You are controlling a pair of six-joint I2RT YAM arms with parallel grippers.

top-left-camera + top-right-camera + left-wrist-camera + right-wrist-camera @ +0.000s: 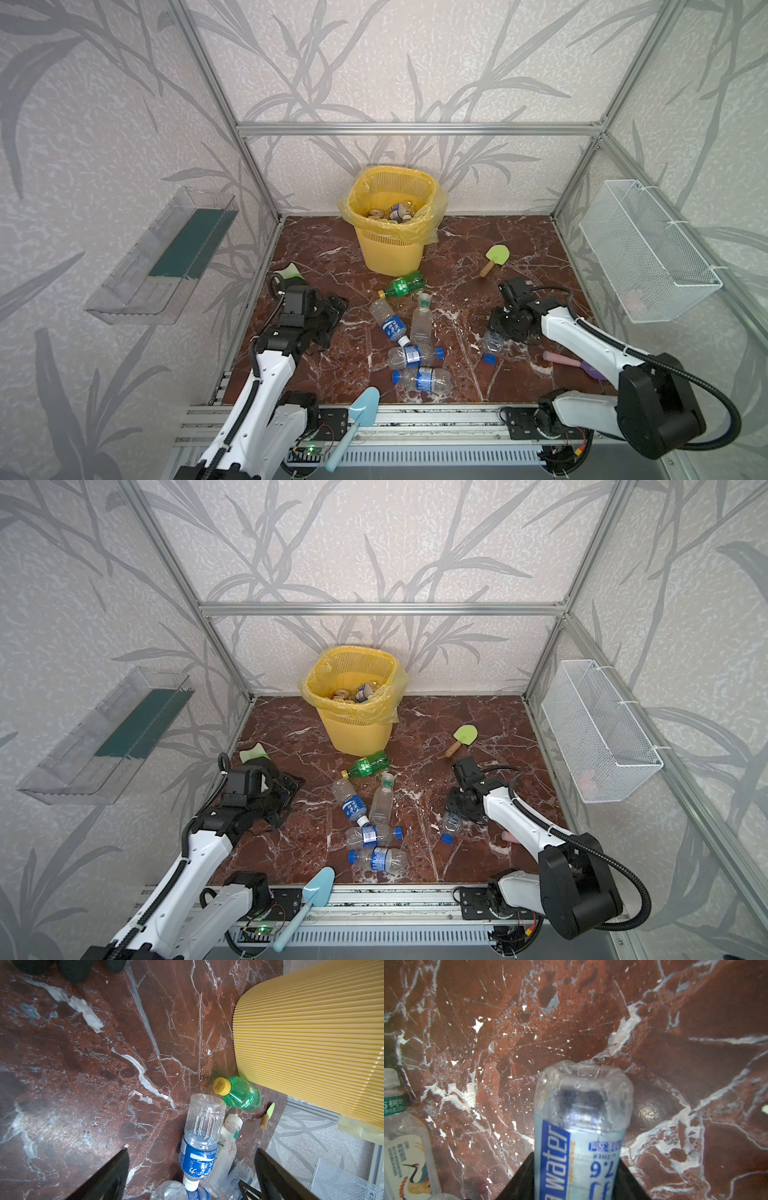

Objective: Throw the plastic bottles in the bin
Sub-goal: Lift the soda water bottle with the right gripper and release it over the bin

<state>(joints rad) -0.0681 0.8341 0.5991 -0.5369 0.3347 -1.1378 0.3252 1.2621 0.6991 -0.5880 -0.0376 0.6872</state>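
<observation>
In both top views the bin (390, 249) (357, 733) stands at the back of the desk (532, 257) with several bottles (397, 212) already inside. Five loose bottles (388, 322) lie clustered in front of it and a sixth bottle (494, 341) lies apart to the right. In the left wrist view the left fingers (108, 1178) stand wide and empty, short of that cluster. In the right wrist view the right fingers (519, 1180) are clamped on the sixth bottle (581, 1115), low over the desk and well apart from the bin. By my judgement the task is partly done, with six bottles left.
</observation>
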